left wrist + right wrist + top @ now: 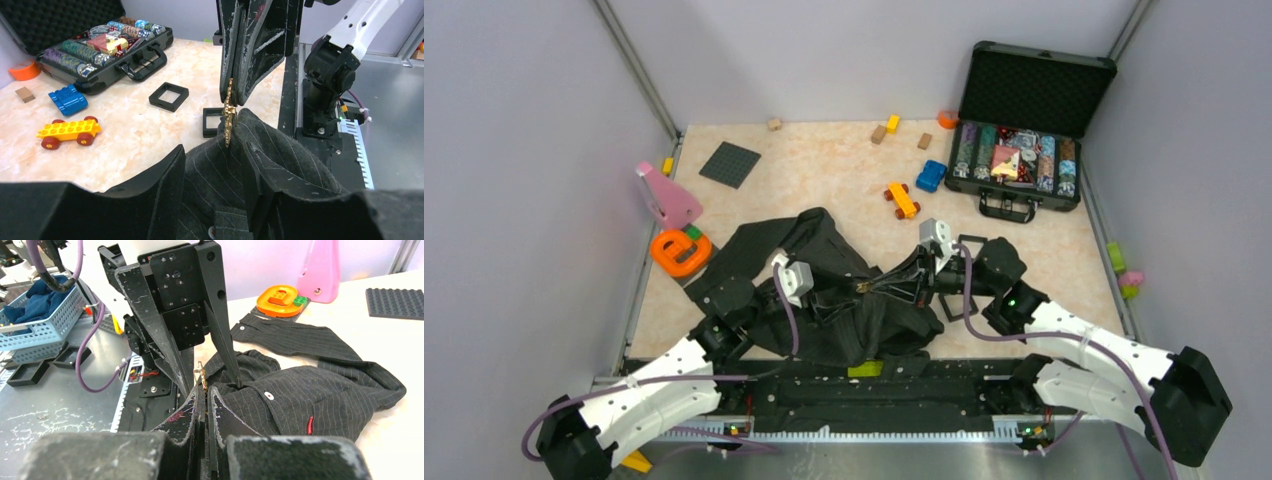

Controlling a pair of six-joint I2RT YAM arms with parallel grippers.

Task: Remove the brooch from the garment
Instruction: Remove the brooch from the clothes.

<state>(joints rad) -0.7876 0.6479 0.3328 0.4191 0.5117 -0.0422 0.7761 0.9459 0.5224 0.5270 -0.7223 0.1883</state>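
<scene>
The right pincer is closed tight on the gold brooch, which stands at the peak of a raised fold of the garment. The left pincer sits spread open astride that fold, its fingertips pressed into the cloth. The step likely goes best if the left pins the fabric down while the right draws the brooch out slowly, along its pin.

We record plain pale-lilac walls either side of and beyond the left gripper and right gripper, with grey metal struts in the far corners. Beneath both lies a beige marbled tabletop; in front of them, a grey metal ledge. Light even, diffuse.
</scene>
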